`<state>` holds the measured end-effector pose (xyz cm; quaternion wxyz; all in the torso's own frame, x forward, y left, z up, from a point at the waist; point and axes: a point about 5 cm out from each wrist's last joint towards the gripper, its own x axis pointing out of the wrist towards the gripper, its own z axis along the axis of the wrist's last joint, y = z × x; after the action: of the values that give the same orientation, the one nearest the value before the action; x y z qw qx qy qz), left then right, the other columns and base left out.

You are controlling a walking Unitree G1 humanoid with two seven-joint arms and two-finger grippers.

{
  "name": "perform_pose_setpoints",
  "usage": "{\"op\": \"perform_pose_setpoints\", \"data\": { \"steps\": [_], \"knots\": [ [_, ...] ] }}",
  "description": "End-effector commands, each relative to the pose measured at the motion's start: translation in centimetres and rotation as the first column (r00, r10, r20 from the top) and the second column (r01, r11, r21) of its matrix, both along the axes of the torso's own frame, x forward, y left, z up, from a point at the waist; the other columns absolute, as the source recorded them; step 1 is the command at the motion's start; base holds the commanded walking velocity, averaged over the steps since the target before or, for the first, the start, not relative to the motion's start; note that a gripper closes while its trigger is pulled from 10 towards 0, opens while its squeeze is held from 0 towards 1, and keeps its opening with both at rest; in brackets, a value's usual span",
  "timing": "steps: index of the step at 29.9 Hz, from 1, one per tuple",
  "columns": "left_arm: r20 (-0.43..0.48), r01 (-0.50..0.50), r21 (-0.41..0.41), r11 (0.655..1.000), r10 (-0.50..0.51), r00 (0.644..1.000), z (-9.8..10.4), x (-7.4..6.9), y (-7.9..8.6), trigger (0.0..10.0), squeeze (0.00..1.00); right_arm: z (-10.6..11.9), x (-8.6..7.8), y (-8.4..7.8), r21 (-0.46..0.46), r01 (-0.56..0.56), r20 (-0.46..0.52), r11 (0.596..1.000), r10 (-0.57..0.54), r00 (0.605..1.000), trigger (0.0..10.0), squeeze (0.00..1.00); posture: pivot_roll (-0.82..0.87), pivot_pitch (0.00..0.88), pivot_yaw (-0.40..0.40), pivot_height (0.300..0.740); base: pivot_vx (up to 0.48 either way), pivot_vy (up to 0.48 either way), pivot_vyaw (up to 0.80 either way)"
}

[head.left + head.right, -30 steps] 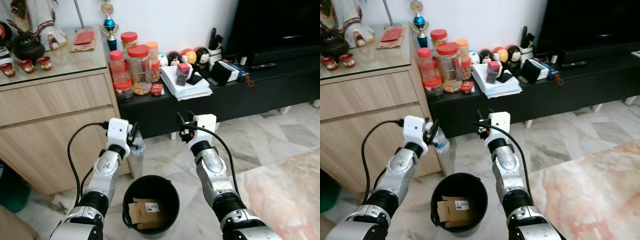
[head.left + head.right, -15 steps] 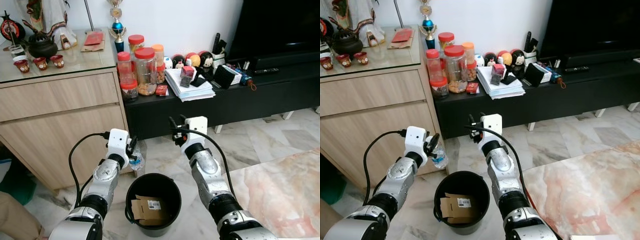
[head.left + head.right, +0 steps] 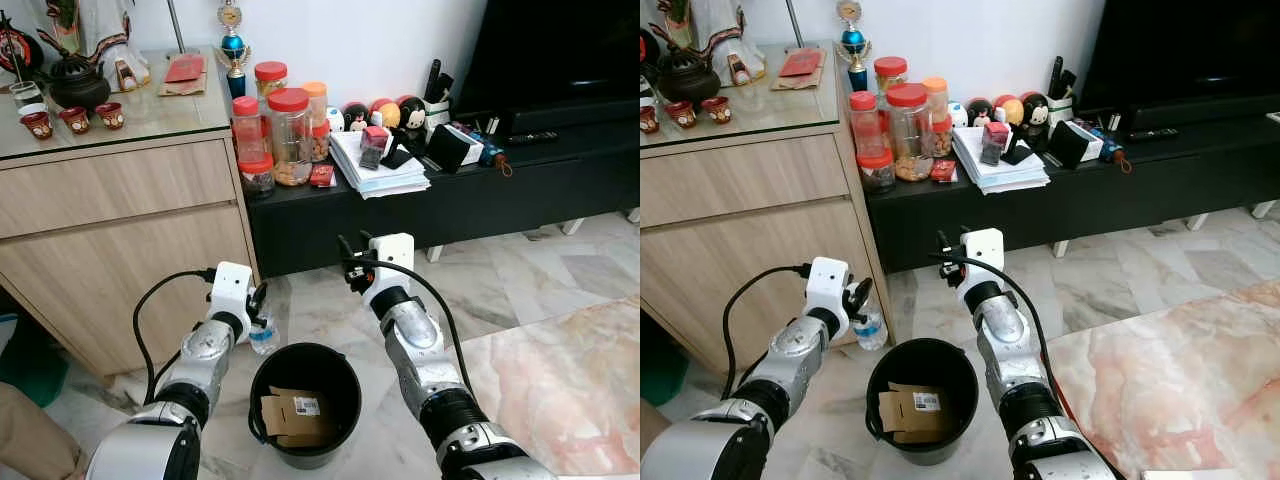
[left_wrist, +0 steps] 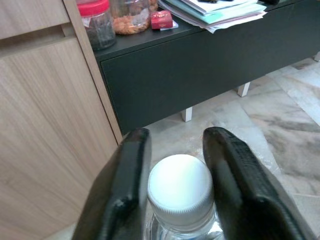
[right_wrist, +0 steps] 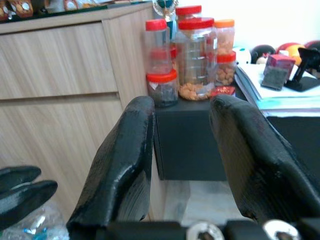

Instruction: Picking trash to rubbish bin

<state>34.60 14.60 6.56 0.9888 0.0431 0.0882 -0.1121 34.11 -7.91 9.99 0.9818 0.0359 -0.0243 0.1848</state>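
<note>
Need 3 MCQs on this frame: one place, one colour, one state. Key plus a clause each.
1. Where is the plastic bottle?
A. In the bin
B. In the left gripper, beside the bin's rim
C. On the cabinet

2. Colour of the rubbish bin?
A. Black
B. Blue
C. White

3. State of the right gripper?
A. Shut on cardboard
B. Shut on a jar
C. Open, holding nothing

Key: B, fingers flank its white cap in the left wrist view; A, its rim and wall are black; C, its fingers stand apart with nothing between.
</note>
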Motion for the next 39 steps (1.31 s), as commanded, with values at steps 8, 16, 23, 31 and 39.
{"op": "perform_pose_setpoints", "data": {
  "steps": [8,16,23,31,39],
  "knots": [
    [0.052,0.029,0.033,0.999,-0.030,0.998,1.1,0.6,-0.3,10.0,1.00,0.1,-0.1,0.3,-0.007,-0.012,0.004,1.000,0.012,1.000,10.0,0.00,0.16,0.000,-0.001,0.740,0.000,0.000,0.00],
    [0.064,0.041,0.052,0.998,-0.044,0.997,1.2,0.6,-0.5,10.0,0.00,0.0,-0.3,0.2,-0.005,-0.004,0.004,1.000,0.004,1.000,10.0,0.00,0.16,0.000,-0.001,0.740,0.000,0.000,0.00],
    [0.133,-0.035,0.002,0.999,0.034,0.990,1.2,0.1,0.1,10.0,0.00,-0.1,-0.5,0.3,0.006,-0.003,0.011,1.000,0.003,1.000,10.0,0.00,0.16,0.000,0.005,0.740,0.000,0.000,0.00],
    [0.404,-0.170,-0.031,0.985,0.168,0.899,5.2,0.1,1.5,10.0,0.00,2.6,0.0,0.4,0.039,0.026,0.145,0.999,-0.032,0.989,10.0,0.00,0.18,0.000,-0.001,0.740,0.000,0.000,0.00],
    [0.460,-0.206,-0.039,0.978,0.200,0.865,6.0,-0.3,1.5,10.0,0.00,2.6,0.5,-0.3,0.035,0.066,0.131,0.997,-0.070,0.989,10.0,0.00,0.19,0.000,-0.005,0.740,0.000,0.000,0.00]
  ]
}}
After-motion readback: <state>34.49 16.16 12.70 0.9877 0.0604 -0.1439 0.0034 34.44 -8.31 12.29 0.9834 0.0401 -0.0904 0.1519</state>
